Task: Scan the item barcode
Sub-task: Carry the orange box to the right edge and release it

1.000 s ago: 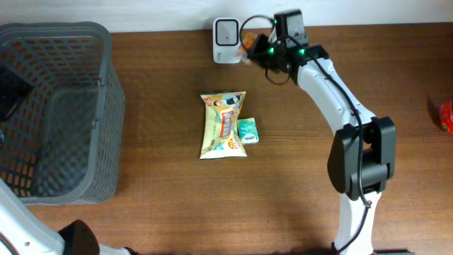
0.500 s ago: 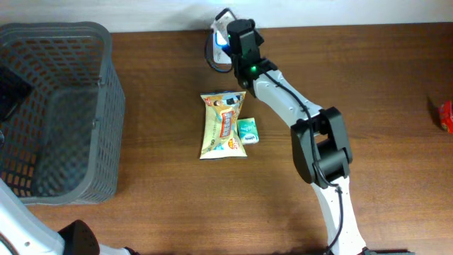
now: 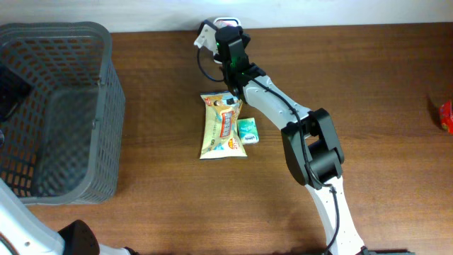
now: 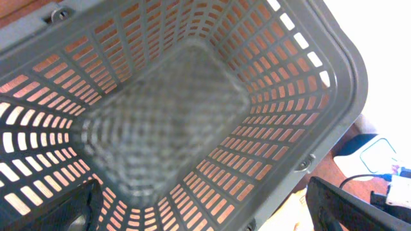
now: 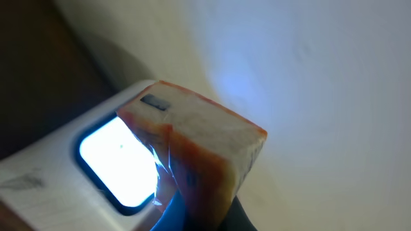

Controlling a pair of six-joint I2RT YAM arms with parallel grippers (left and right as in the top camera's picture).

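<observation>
- Brown wood bench (image 3: 396,163) under everything, with a pale wall along its 12 o'clock edge.
- Grey plastic basket (image 3: 106,106) filling the 9 o'clock side. Nothing in it in the left wrist view, only its slotted walls (image 4: 308,83) and bare floor.
- White right arm (image 3: 272,103), swung within the last second from 1 o'clock across to 12 o'clock. Now stretched from 5 o'clock up past the centre of the bench.
- Yellow snack packet (image 3: 224,125) at the centre, with a small green packet (image 3: 248,130) just beside its 3 o'clock edge. Neither shifted over that second.
- White scanner (image 5: 38,173) at 12 o'clock against the wall, its window glowing bright in the right wrist view. Almost wholly hidden from overhead beneath the right tool (image 3: 228,42).
- Orange-and-white item (image 5: 199,151), pinched tight in the right tool and held just in front of the lit window.
- Judged from that swing: carry finished, item presented, scan step in hand. Cannot tell whether the barcode side faces the glass.
- Left tool (image 4: 212,205) spread as wide as it goes, gripping nothing, hanging above the basket, unmoved over the second.
- Overhead: gives the whole layout, but not the closeness of item and window.
- Right wrist: shows that closeness and the glow, but nothing else on the bench.
- Left wrist: shows only the basket interior, plus a white shape and a cable at 4 o'clock, possibly the scanner.
</observation>
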